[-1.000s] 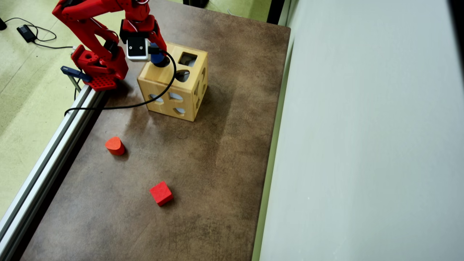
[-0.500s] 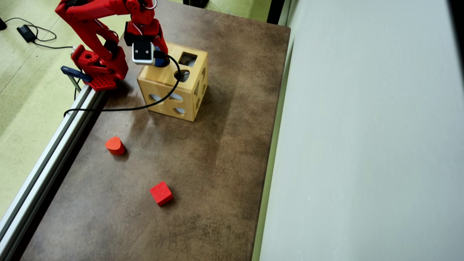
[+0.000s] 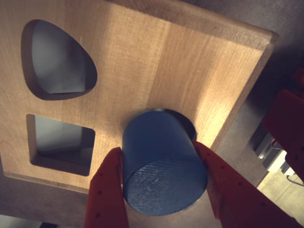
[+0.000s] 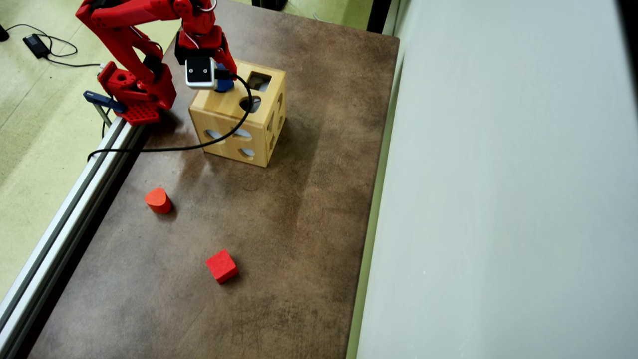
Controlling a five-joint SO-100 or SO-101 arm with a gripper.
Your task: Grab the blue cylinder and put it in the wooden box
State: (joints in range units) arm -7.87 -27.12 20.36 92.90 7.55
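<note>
Since earlier, the red two-finger gripper (image 3: 164, 190) shifted slightly along the light wooden box (image 3: 156, 61) top, clamping the short blue cylinder (image 3: 161, 164), its axis tilted over the round hole.

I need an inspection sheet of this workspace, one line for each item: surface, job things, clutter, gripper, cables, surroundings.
Surface: brown table, worn, light patches.
Job's things: blue cylinder held over the round hole in the top of the wooden box; not yet released.
Clutter: red rounded block and red cube lying on the table, apart from the box.
Gripper: gripper shut on the cylinder, one red finger each side.
Cables: black cable draped across the box's top and front.
Surroundings: aluminium rail, green floor, pale wall.
</note>
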